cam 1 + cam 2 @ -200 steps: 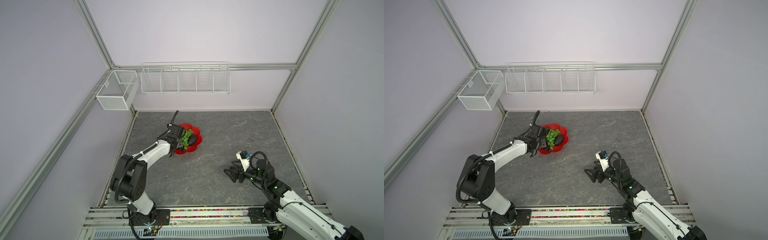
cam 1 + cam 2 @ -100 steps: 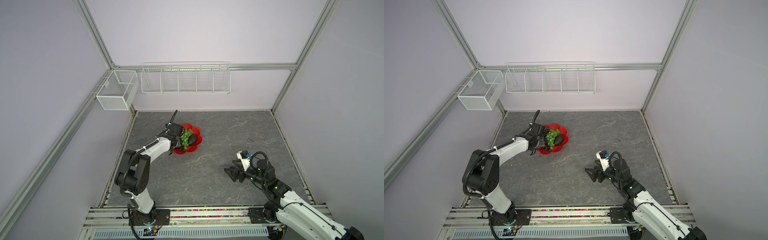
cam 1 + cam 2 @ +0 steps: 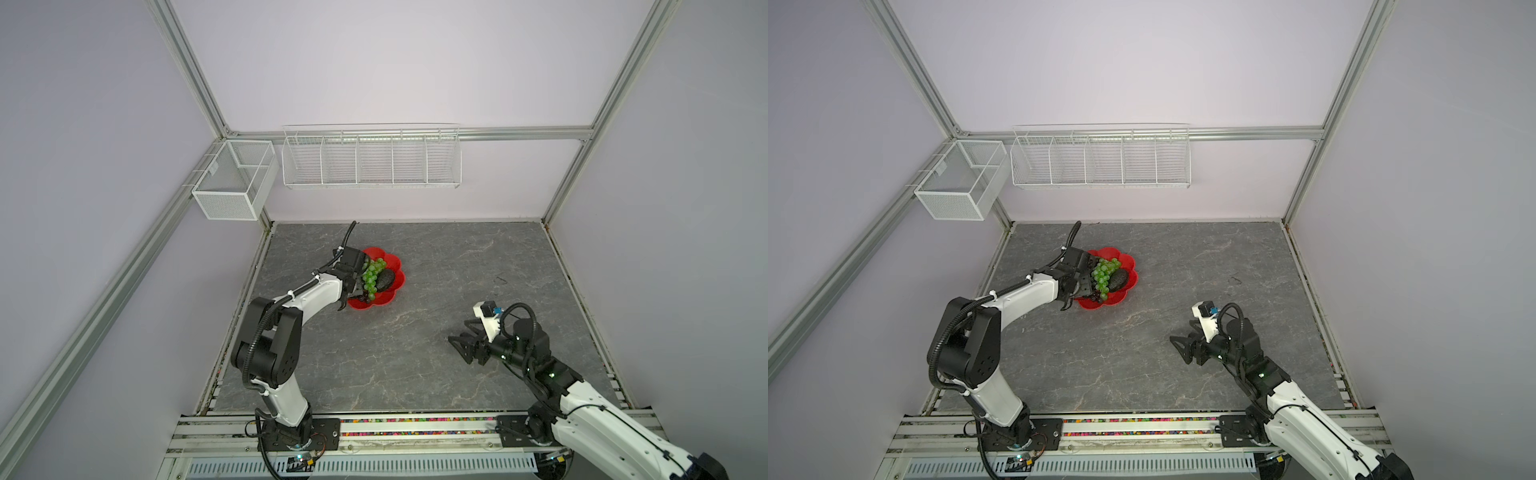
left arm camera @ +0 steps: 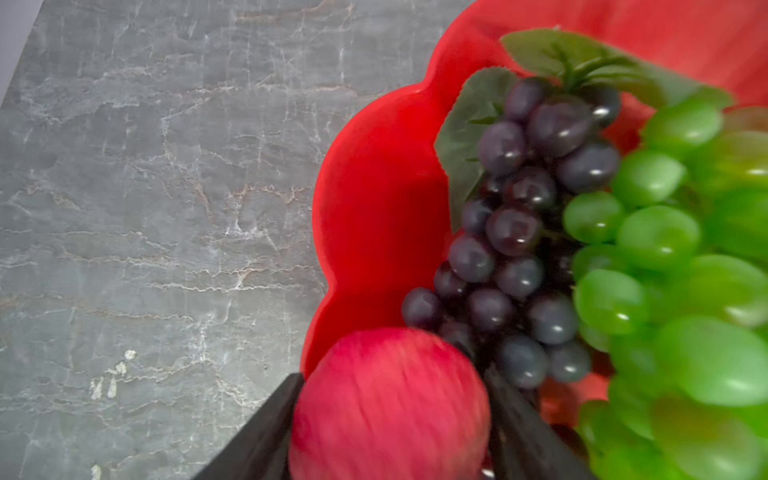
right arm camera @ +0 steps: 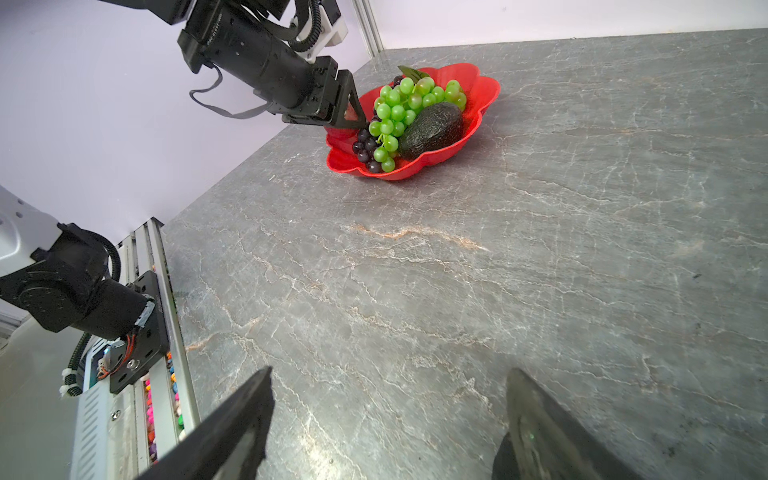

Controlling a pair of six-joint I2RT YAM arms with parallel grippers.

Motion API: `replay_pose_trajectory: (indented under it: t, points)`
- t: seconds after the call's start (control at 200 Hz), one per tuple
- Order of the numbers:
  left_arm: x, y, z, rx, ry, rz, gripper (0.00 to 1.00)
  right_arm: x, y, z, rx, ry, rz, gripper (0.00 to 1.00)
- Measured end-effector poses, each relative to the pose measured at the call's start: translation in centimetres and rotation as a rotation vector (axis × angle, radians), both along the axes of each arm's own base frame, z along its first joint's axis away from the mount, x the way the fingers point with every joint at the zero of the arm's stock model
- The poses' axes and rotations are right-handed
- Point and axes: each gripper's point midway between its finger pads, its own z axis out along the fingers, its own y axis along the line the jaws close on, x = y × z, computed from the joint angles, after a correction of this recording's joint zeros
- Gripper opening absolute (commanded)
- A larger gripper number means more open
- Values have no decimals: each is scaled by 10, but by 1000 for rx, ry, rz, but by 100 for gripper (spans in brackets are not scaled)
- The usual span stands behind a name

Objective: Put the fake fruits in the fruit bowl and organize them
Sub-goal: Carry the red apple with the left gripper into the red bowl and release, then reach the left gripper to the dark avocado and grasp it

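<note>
In both top views the fruit bowl sat on the grey desk towards the back left. The left gripper reached over its near-left rim and covered that side of the dish. From above, only the green grape bunch and one avocado beside it were plain, both inside the bowl. The left wrist view showed what the arm hid: a small red apple, blurred, lay between the two dark fingers just inside a petal lobe. It lay against the purple grape bunch, whose leaves lay on the red wall. Both fingers ran close along the apple's sides, but whether they clamped it or stood loose could not be told. The right wrist view showed the bowl from the side, with the purple grapes trailing towards the front rim under the green ones. The avocado leaned against the bunch, and the apple was out of sight behind the left gripper's finger. The right gripper hung low over the bare desk, well apart from the bowl, spread wide with nothing between its fingers. Only the top views took in the long white wire basket on the back wall.
</note>
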Motion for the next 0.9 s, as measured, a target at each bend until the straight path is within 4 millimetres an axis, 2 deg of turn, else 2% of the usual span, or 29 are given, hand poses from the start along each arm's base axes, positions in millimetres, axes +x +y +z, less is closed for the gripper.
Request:
replay_pose_trajectory:
  t: [0.16,0.255,0.29,0.355,0.46,0.505,0.545,0.685,0.805,0.9]
  points:
    - [-3,-7,29,-43,-59,-32,68,0,0,0,-1,0,-1,89]
    - [-10,-26,48,-66,-101,-89,68,4,-4,-1,-8,-2,-31,89]
    - [-17,-41,55,-81,-114,-139,68,7,-6,-2,-15,1,-55,89]
    - [-34,-80,65,-129,-127,-271,68,12,-13,-6,-28,15,-101,89]
    - [-81,-154,73,-227,-134,-538,68,26,-34,-14,-56,65,-222,89]
    - [-105,-181,68,-276,-120,-648,69,33,-48,-18,-59,92,-292,89]
    - [-123,-198,60,-312,-103,-719,69,37,-60,-19,-53,113,-350,89]
    - [-177,-231,14,-374,10,-874,69,43,-92,-9,7,115,-498,89]
    - [-207,-259,-11,-434,93,-883,69,42,-107,4,51,80,-565,89]
    - [-227,-284,-11,-521,121,-824,70,40,-115,7,63,71,-599,89]
